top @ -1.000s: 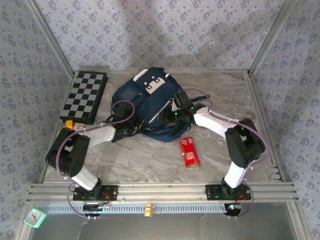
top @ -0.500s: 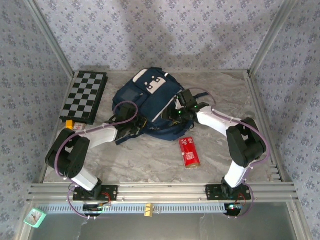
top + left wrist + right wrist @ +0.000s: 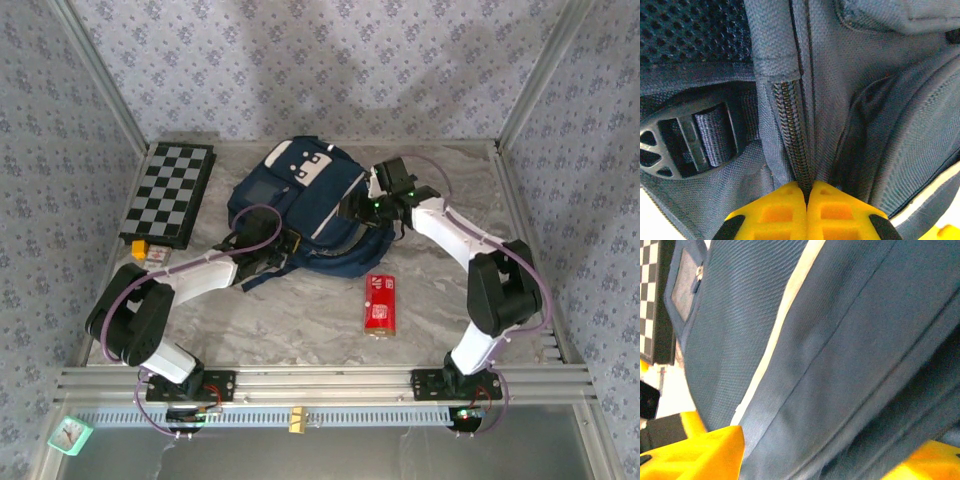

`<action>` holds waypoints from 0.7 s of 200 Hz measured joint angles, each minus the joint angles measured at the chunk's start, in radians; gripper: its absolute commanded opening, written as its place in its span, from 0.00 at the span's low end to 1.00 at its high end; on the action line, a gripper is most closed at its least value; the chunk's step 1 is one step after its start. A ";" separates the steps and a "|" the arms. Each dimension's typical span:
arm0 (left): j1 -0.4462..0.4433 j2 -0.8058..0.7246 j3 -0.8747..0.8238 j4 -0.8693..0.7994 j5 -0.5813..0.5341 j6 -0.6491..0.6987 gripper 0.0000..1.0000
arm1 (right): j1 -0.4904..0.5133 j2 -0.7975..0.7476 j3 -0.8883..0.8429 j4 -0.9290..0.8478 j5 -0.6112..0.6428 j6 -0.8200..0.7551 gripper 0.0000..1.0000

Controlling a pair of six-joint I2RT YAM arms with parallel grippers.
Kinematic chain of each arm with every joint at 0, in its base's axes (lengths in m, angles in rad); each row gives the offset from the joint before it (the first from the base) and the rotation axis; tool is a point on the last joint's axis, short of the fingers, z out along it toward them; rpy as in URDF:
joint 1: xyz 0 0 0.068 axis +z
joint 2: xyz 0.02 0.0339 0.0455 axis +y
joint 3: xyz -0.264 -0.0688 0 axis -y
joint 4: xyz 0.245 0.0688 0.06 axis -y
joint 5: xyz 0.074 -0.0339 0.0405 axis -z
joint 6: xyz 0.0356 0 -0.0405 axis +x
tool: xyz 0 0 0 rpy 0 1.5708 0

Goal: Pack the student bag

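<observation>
The navy student bag (image 3: 290, 200) lies on the table (image 3: 300, 320), nudged slightly rearward from a second ago, with a chessboard (image 3: 170, 195) to its left. At its near edge the left gripper (image 3: 807, 190), newly closed, pinches the zipper (image 3: 792, 130). The right gripper (image 3: 815, 455), swung to the bag's right side, straddles fabric with its fingers apart.

Top camera looks down; both wrist cameras closely face the student bag (image 3: 285, 205).
</observation>
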 measured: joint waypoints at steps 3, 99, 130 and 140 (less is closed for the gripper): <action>0.000 0.000 0.001 0.000 0.000 -0.001 0.00 | 0.003 -0.007 -0.002 -0.008 0.001 -0.003 0.65; 0.000 0.000 0.008 0.005 -0.007 -0.010 0.00 | 0.270 -0.149 -0.107 -0.162 0.176 0.080 0.62; 0.000 0.000 0.008 0.006 -0.007 -0.019 0.00 | 0.340 -0.095 -0.090 -0.129 0.218 0.124 0.53; 0.000 0.000 0.008 0.007 -0.007 -0.024 0.00 | 0.359 -0.072 -0.078 -0.111 0.241 0.138 0.51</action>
